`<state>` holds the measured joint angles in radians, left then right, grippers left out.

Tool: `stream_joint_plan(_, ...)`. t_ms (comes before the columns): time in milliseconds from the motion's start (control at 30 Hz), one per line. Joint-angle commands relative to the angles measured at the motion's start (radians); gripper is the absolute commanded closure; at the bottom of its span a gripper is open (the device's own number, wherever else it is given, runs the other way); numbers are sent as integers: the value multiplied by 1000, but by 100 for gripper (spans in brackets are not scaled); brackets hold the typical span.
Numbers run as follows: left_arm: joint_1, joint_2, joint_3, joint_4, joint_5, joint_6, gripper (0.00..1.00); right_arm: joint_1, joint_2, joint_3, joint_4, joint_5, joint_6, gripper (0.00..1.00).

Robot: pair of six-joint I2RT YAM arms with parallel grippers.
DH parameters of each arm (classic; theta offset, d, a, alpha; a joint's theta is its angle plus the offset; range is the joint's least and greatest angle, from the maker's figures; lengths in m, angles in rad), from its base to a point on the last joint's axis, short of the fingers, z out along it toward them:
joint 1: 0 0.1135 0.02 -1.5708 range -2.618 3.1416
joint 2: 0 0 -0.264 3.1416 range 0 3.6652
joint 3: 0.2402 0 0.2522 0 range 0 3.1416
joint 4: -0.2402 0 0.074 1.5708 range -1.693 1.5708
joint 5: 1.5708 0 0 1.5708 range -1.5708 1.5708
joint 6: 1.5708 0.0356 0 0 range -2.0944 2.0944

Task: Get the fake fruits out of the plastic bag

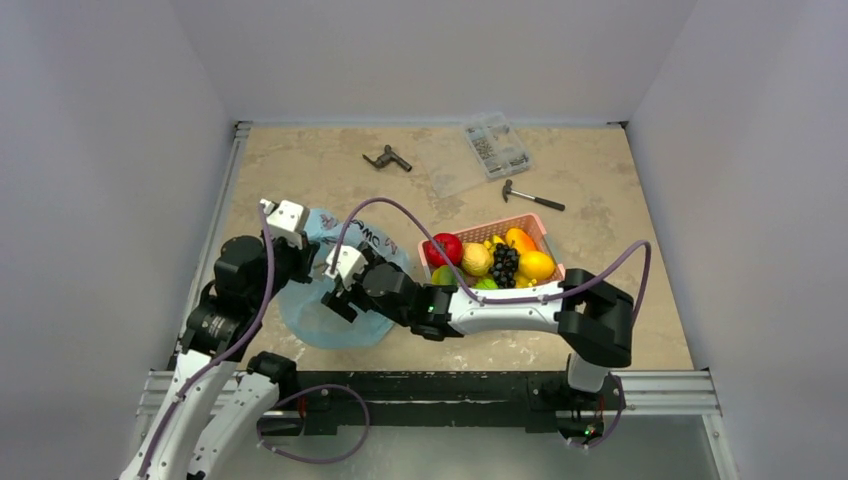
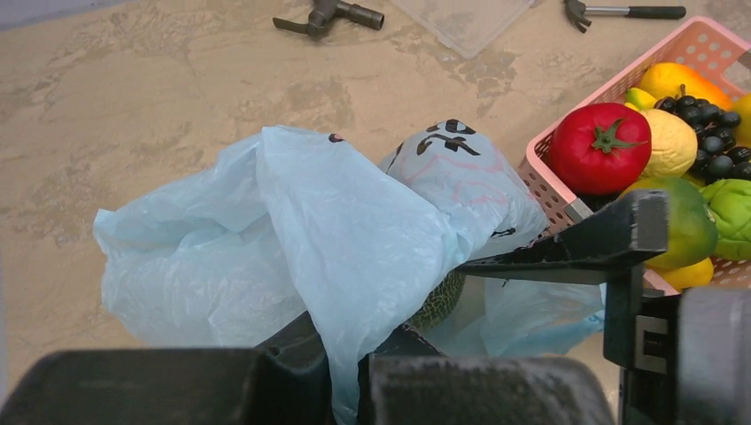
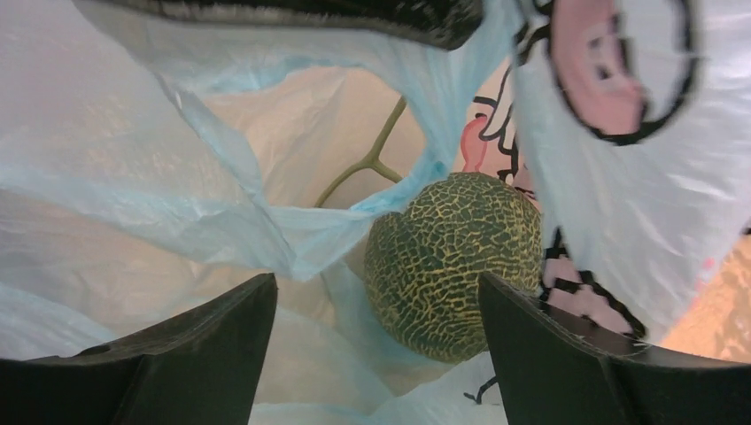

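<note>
The pale blue plastic bag (image 1: 318, 318) lies crumpled on the table left of centre. My left gripper (image 2: 345, 359) is shut on a fold of the plastic bag (image 2: 336, 230) and holds it up. A netted grey-green melon (image 3: 452, 257) with its stem lies inside the bag, and a patch of the melon (image 2: 440, 303) shows under the raised fold. My right gripper (image 3: 376, 283) is open inside the bag's mouth, the melon just ahead near its right finger, untouched. The red tomato (image 1: 444, 248) sits in the pink basket.
The pink basket (image 1: 541, 226) right of the bag holds grapes, a lemon and other fruits. At the back lie a hammer (image 1: 533, 196), a clear parts box (image 1: 495, 145) and a black tool (image 1: 387, 158). Walls close in the table's sides.
</note>
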<state>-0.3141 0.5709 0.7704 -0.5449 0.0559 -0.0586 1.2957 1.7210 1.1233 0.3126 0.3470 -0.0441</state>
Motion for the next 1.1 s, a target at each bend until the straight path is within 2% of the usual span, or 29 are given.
stream_joint_plan(0, 5, -34, -10, 87, 26, 16, 100, 5, 30, 51, 83, -28, -147, 15)
stream_joint_plan(67, 5, -43, -14, 93, 33, 16, 100, 0, 53, 51, 126, -11, -156, 10)
stream_joint_plan(233, 5, -60, -20, 92, 7, 13, 100, -20, 146, 101, 143, 164, -180, 1)
stream_joint_plan(533, 4, -81, -28, 95, -3, 11, 100, -92, 276, 198, 129, 261, -218, 1)
stream_joint_plan(667, 4, -89, -29, 88, -29, 13, 100, -104, 302, 173, 146, 275, -188, 1)
stream_joint_plan(800, 4, -83, -23, 64, -124, 10, 100, -108, 259, 55, 184, 236, -43, 6)
stream_joint_plan(967, 4, -40, -3, 12, -305, -1, 100, -110, 223, -42, 202, 165, 188, 31)
stream_joint_plan(1067, 5, 17, 6, -24, -423, -18, 100, -110, 225, -74, 208, 140, 272, 37)
